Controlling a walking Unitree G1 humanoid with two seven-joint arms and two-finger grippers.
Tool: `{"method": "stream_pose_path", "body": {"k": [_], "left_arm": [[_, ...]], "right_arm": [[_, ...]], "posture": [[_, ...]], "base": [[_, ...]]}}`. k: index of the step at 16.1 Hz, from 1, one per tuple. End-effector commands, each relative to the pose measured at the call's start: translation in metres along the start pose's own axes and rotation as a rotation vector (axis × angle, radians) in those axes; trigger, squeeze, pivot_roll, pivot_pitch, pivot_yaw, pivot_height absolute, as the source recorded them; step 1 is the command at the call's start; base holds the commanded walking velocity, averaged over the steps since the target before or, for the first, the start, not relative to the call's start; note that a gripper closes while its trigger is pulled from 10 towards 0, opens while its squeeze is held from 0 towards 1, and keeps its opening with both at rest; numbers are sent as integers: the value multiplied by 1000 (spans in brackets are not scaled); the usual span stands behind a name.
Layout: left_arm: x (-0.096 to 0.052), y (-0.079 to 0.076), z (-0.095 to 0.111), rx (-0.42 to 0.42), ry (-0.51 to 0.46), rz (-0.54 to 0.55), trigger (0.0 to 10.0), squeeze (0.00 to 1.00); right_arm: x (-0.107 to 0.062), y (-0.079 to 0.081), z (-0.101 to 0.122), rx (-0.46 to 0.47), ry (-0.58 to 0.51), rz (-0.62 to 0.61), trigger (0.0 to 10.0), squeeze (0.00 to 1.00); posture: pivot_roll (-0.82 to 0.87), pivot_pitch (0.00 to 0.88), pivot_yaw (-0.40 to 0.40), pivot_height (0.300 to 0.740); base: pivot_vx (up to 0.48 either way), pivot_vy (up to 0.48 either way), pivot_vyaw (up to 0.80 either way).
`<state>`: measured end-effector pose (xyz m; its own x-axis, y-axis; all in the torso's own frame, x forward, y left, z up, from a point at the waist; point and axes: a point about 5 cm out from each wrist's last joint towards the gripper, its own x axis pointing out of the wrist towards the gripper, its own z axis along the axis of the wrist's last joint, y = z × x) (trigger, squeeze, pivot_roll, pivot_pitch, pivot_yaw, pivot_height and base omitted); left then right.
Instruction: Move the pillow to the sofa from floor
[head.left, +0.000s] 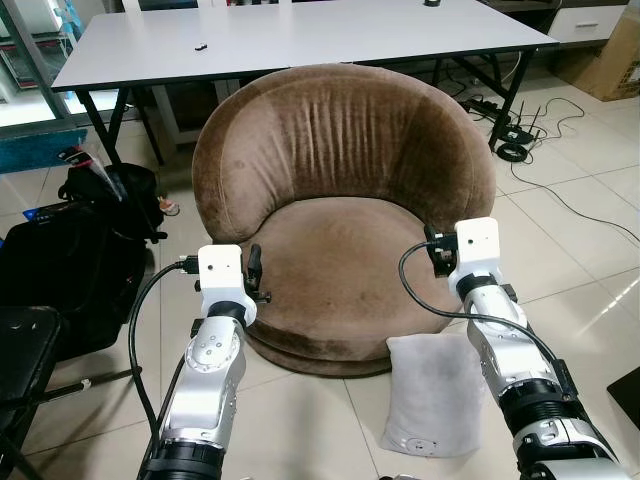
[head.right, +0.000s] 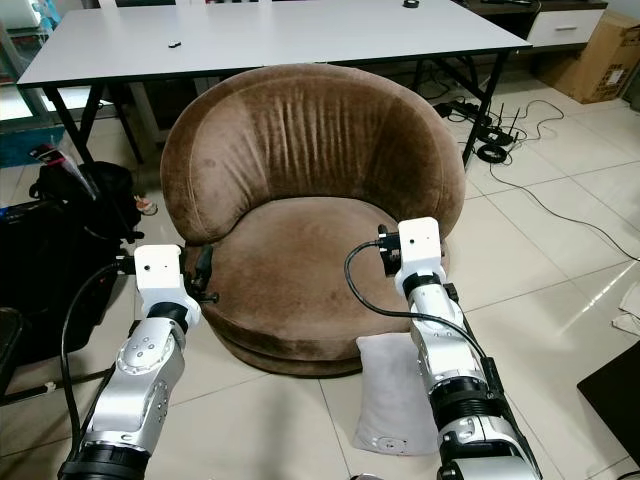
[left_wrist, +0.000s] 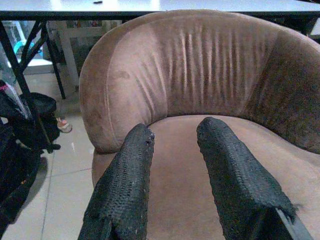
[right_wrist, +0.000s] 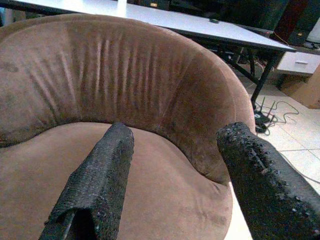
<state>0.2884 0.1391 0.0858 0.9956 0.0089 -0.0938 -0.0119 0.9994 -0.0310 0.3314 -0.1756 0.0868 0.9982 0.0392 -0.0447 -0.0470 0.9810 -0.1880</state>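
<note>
Nearest: pillow (head.left: 432, 393), grey, lay on floor (head.left: 300, 420) against sofa (head.left: 340, 190) base, beside right forearm. Right gripper (right_wrist: 175, 175) and left gripper (left_wrist: 175, 175) hovered over seat, fingers spread, empty. Advice: lower right arm, pinch pillow's upper edge, lift clear of rim. Farthest: tabletop (head.left: 300, 40).

Room clutter I'm seeing around the work area

I'm looking at a grey desk (head.left: 300, 40) standing at the back with a small dark object (head.left: 200, 46) lying on it, black bags (head.left: 70, 250) sitting on the tiled floor (head.left: 580, 250) at left, and cables (head.left: 530, 125) trailing at right near a cardboard box (head.left: 612, 50).
</note>
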Motion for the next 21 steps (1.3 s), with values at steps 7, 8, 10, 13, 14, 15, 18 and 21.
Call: {"method": "stream_pose_path", "body": {"k": [7,8,10,13,14,15,18,21], "left_arm": [[0,1,5,-12,-23,7,10000,0],[0,2,5,4,-18,12,10000,0],[1,3,4,1,-9,21,10000,0],[0,4,4,-45,-22,35,10000,0],[0,4,4,-49,-26,35,10000,0],[0,3,5,-48,-28,37,10000,0],[-1,2,3,-54,-12,39,10000,0],[-2,2,3,-73,-19,47,10000,0]], "right_arm": [[0,1,-2,-5,18,6,10000,0],[0,2,-2,-7,18,8,10000,0],[1,2,-1,-11,19,11,10000,0],[0,1,-4,-15,24,14,10000,0],[-1,0,-4,-16,25,14,10000,0],[-1,0,-4,-17,26,14,10000,0],[-1,0,-5,-22,29,17,10000,0],[-1,0,-5,-22,31,18,10000,0]], "posture": [[-107,0,23,740],[-105,0,22,740],[-106,0,21,740],[-104,0,18,740],[-104,0,18,740],[-104,0,18,740],[-101,0,14,740],[-101,0,14,740]], "base": [[0,-272,0],[0,0,0],[0,-476,0],[0,-157,0],[0,0,0],[0,0,0],[89,-124,0],[0,-283,0]]}}
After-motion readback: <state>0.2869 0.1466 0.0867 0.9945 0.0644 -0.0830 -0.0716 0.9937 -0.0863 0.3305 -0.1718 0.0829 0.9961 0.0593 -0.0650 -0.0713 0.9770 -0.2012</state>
